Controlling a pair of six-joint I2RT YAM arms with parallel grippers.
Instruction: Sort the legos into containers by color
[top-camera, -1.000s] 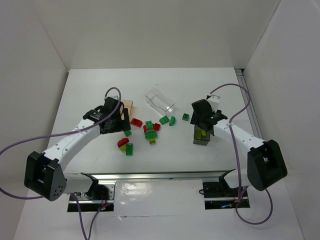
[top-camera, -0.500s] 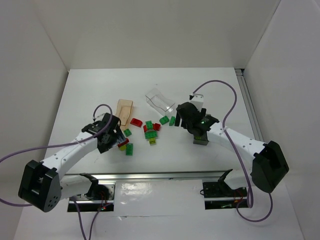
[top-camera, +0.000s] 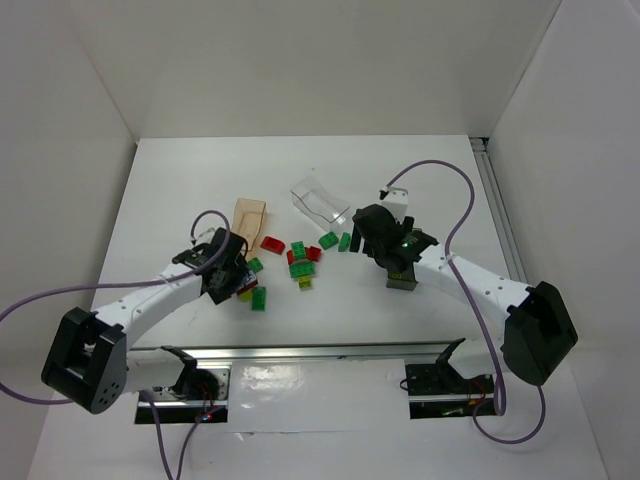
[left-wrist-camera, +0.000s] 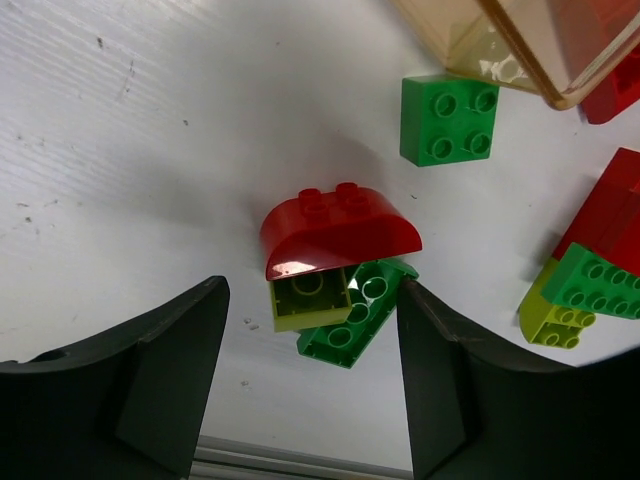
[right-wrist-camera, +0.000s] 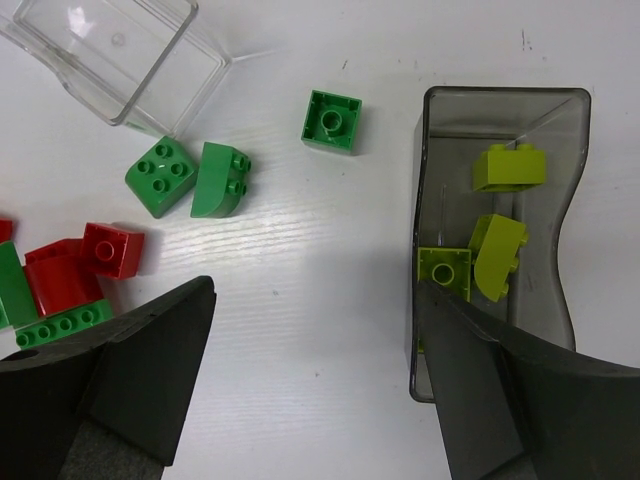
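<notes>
At the left, your left hand (left-wrist-camera: 308, 330) is low over the counter (left-wrist-camera: 150, 150) with its two fingers apart, and it grips nothing. Between the fingers lies a small heap. It has a red rounded brick (left-wrist-camera: 340, 235) on top, a yellow-green brick (left-wrist-camera: 310, 298) under its near edge, and a green brick (left-wrist-camera: 355, 325) touching the yellow-green one. Further to the right, a green square brick (left-wrist-camera: 448, 120) lies just beside the corner of the tan tub (left-wrist-camera: 520, 45). In the middle of the counter a loose group of red, green and yellow-green bricks (top-camera: 302, 262) is lying. The clear tub (right-wrist-camera: 110, 55) is behind this group, on the far side. Near the clear tub, two green bricks (right-wrist-camera: 160, 177) touch each other. A lone green brick (right-wrist-camera: 332, 120) lies between the clear tub and the dark grey tub (right-wrist-camera: 572, 200). Your right hand (right-wrist-camera: 310, 340) hangs over bare counter beside the grey tub, its fingers wide apart and with nothing between them. The grey tub stands with its opening up, and three yellow-green bricks (right-wrist-camera: 510, 165) lie inside it.
</notes>
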